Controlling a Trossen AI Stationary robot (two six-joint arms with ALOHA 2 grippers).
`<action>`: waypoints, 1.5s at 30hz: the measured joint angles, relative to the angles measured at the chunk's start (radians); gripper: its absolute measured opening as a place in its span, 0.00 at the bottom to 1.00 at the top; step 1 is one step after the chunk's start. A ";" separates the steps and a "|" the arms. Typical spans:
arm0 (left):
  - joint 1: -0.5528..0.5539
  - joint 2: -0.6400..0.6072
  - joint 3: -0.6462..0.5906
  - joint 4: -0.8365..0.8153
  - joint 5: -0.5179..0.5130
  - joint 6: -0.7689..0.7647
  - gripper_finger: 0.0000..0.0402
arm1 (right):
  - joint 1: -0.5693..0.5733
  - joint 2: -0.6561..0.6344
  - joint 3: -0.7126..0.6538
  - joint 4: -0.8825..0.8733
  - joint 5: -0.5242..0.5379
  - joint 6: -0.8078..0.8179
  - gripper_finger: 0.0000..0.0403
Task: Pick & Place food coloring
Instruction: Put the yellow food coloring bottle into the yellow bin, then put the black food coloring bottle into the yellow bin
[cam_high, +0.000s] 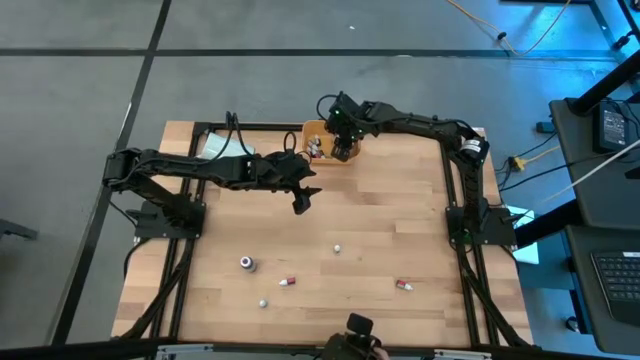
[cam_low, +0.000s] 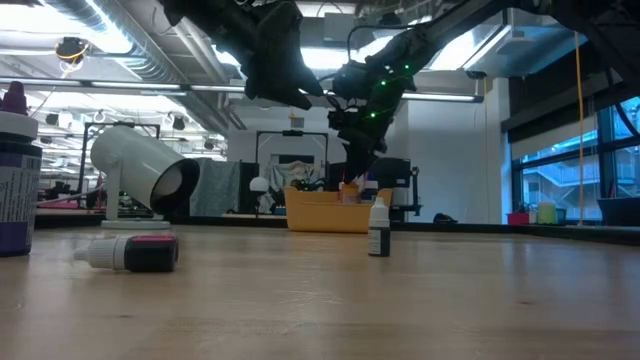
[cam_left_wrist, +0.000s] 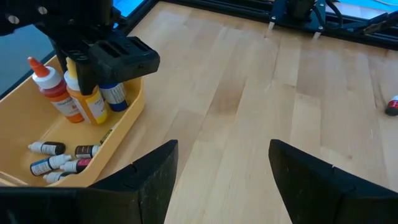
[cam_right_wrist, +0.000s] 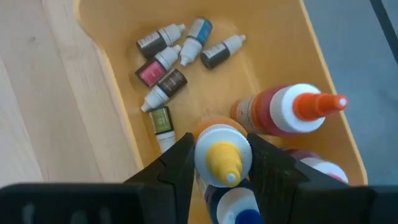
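Fingers of R gripper (cam_right_wrist: 222, 163) clamp yellow-cap bottle (cam_right_wrist: 222, 157) in bin (cam_high: 318, 131), 12 o'clock edge; L gripper (cam_left_wrist: 222, 176) wide open, empty, beside bin.

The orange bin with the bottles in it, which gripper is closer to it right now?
Right. The right gripper is over the orange bin, shut on a yellow-capped bottle. The left gripper hangs open over bare table beside it.
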 joint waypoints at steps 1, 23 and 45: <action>0.000 0.000 0.000 0.000 0.000 0.000 0.61 | 0.000 0.000 0.000 -0.006 0.000 0.000 0.33; 0.000 0.000 0.000 0.000 0.000 -0.024 0.60 | 0.005 0.007 -0.001 0.005 0.001 0.001 0.33; 0.000 0.000 0.000 0.000 0.000 -0.024 0.61 | 0.005 0.008 0.016 0.012 0.007 0.002 0.42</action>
